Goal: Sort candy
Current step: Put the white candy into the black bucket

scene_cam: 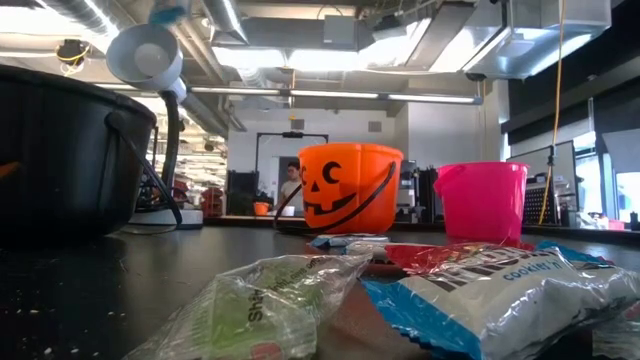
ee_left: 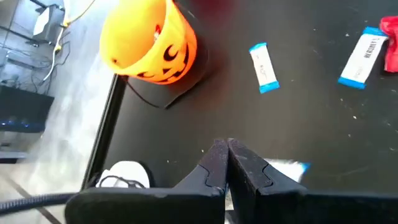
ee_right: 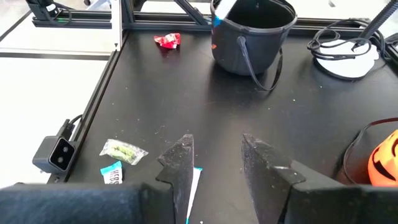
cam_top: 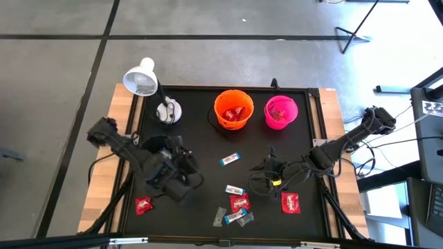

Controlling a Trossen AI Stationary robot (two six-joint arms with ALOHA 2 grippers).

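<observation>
Spread across a matte black counter (cam_top: 208,149) with pale wooden side strips: small crinkled candy wrappers, glossy and flat. One blue-and-white bar (cam_top: 230,160) alone near the middle; another blue-and-white bar (cam_top: 234,190), a red packet (cam_top: 239,203) and silvery-grey pieces (cam_top: 220,216) clustered at the near edge; a red packet (cam_top: 143,205) off at the near left, a further red packet (cam_top: 291,203) at the near right. At the far edge, a round orange plastic pumpkin-faced bucket (cam_top: 233,109) holding red wrappers, just beside a smooth pink plastic bucket (cam_top: 281,112). Over the left half, hovering above a black plastic bucket (ee_right: 252,34) with a thin wire handle: left pincer (ee_left: 227,158), its dark fingers pressed together on a blue-and-white bar. Over the right half, low above the counter next to a blue-and-white wrapper: right pincer (ee_right: 216,152), fingers spread apart, empty. Behind the left arm, a white dome-shaded desk lamp (cam_top: 142,79) on a round white base.
</observation>
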